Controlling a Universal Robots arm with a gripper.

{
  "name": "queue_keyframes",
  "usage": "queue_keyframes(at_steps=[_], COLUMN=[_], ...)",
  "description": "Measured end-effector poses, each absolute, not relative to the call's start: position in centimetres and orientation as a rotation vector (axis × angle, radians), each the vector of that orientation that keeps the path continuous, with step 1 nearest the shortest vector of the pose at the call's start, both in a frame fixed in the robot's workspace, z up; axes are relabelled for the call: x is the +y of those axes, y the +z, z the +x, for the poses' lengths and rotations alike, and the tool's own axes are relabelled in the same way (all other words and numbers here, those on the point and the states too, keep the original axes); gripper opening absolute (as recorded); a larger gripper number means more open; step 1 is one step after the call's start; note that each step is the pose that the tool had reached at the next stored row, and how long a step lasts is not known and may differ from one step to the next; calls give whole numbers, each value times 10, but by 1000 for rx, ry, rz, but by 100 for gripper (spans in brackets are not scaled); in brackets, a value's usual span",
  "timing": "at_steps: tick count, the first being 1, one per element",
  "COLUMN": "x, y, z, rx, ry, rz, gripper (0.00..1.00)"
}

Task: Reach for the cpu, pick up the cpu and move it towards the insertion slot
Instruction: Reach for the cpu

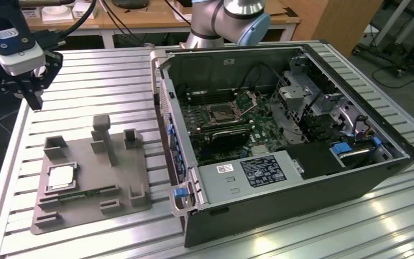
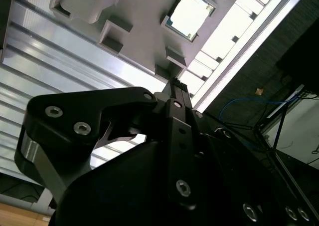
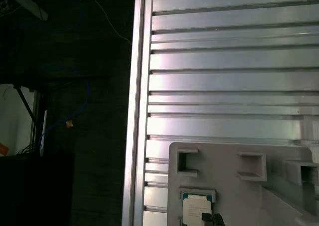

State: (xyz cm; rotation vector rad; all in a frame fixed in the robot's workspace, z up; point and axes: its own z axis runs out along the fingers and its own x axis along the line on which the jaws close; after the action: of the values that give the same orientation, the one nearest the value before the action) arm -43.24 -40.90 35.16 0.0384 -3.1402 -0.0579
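Here the gripper (image 1: 34, 98) hangs above the table; its jaws are shut on nothing. Well below them, the cpu (image 1: 61, 177) lies in 1 pocket of the grey fixture (image 1: 124, 181), its print unreadable.

One cpu (image 1: 61, 177) and one memory stick (image 1: 83, 195) lie in one grey fixture tray (image 1: 131, 167) at eight o'clock in the exterior view. One open computer case (image 1: 279, 208) at three o'clock holds one insertion slot (image 1: 221, 113). One gripper (image 1: 34, 101) hangs at ten o'clock, over one slotted table (image 1: 92, 70).
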Motion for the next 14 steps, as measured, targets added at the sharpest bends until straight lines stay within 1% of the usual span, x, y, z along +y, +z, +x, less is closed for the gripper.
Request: queue_keyframes(at_steps=[14], x=[-410], y=[351], z=[-433], rx=[-3140], ry=[-58], rz=[39], gripper=[11])
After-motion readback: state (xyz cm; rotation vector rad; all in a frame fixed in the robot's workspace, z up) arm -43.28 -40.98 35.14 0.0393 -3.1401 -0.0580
